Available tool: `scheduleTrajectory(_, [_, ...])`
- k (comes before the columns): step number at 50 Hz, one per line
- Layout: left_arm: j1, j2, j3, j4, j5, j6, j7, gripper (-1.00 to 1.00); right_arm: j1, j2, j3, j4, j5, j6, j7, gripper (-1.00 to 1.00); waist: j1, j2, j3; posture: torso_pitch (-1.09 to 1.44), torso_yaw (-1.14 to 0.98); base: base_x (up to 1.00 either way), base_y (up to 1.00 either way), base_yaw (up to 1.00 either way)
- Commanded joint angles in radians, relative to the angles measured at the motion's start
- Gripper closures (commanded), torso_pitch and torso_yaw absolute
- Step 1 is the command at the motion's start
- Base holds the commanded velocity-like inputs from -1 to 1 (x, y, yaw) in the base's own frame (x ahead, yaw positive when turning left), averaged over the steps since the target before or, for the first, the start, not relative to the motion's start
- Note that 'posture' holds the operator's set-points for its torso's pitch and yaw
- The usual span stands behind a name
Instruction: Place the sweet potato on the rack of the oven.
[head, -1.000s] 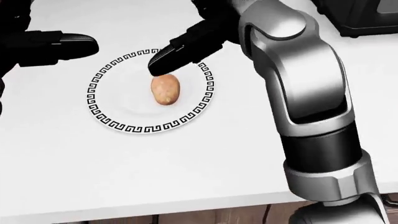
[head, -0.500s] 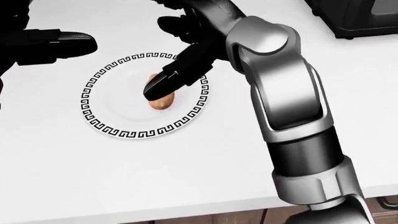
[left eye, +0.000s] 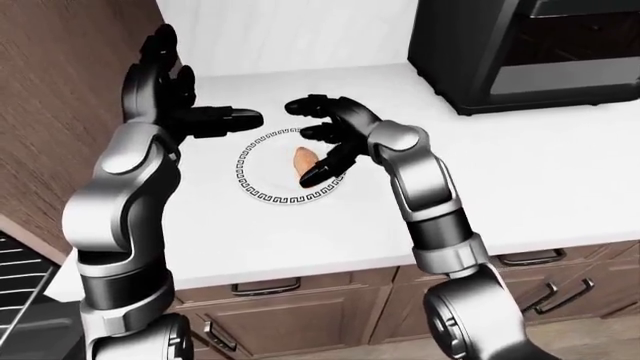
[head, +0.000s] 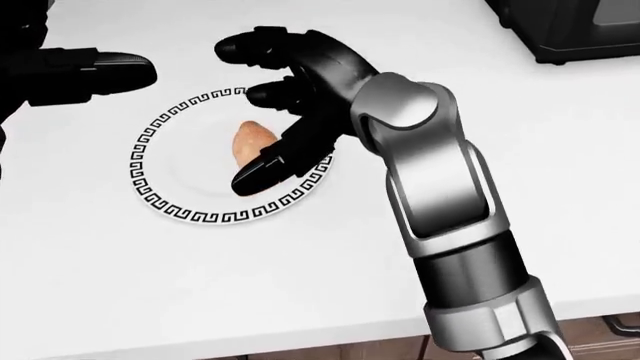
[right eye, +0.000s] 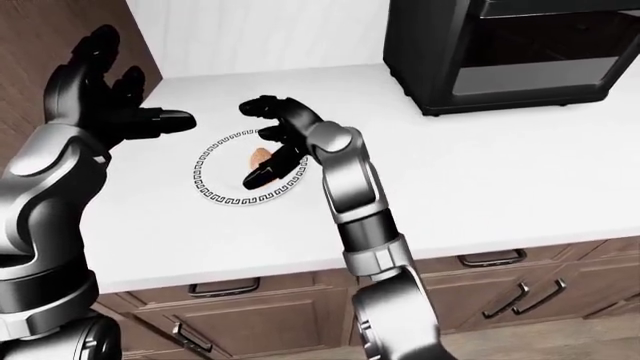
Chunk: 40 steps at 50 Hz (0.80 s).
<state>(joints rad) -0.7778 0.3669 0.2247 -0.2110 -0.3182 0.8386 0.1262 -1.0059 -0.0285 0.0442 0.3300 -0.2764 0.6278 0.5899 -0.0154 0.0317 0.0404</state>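
Note:
The sweet potato (head: 247, 140) lies on a white plate with a black key-pattern rim (head: 160, 202) on the white counter. My right hand (head: 240, 112) is open over the plate. Its fingers curl around the potato from the top and the right, and one long finger (head: 268, 169) lies along the potato's right side. I cannot tell whether it touches the potato. My left hand (head: 90, 75) is open and empty, up and to the left of the plate. A black oven (left eye: 530, 52) stands on the counter at the top right.
The white counter (left eye: 520, 172) ends at a brown wood wall (left eye: 60, 90) on the left. Wooden drawers with handles (left eye: 265, 286) run below it. A dark barred shape (left eye: 20, 262) shows at the left edge, below counter level.
My right hand has swung down over the plate and spread, and its fingers now stand around the potato, which still shows. My left hand has not moved.

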Motion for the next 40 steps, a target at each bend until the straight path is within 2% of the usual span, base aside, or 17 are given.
scheduleTrajectory(1, [-0.033,0.01,0.008,-0.031,0.002,-0.028,0.002,-1.0,-0.041,0.0,-0.012,-0.009,0.004,-0.057,-0.026,-0.62,0.0,0.005,-0.03,0.0,0.0,0.0,0.0,0.0])
scheduleTrajectory(17, [-0.034,0.009,0.008,-0.022,0.004,-0.034,-0.001,-1.0,-0.097,0.003,-0.02,0.152,0.026,-0.159,-0.082,-0.6,-0.001,0.007,-0.033,0.0,0.0,0.0,0.0,0.0])
scheduleTrajectory(40, [-0.031,0.007,0.007,-0.021,0.005,-0.037,0.0,-1.0,-0.122,0.004,-0.029,0.335,0.026,-0.287,-0.144,-0.65,0.001,0.007,-0.036,0.0,0.0,0.0,0.0,0.0])
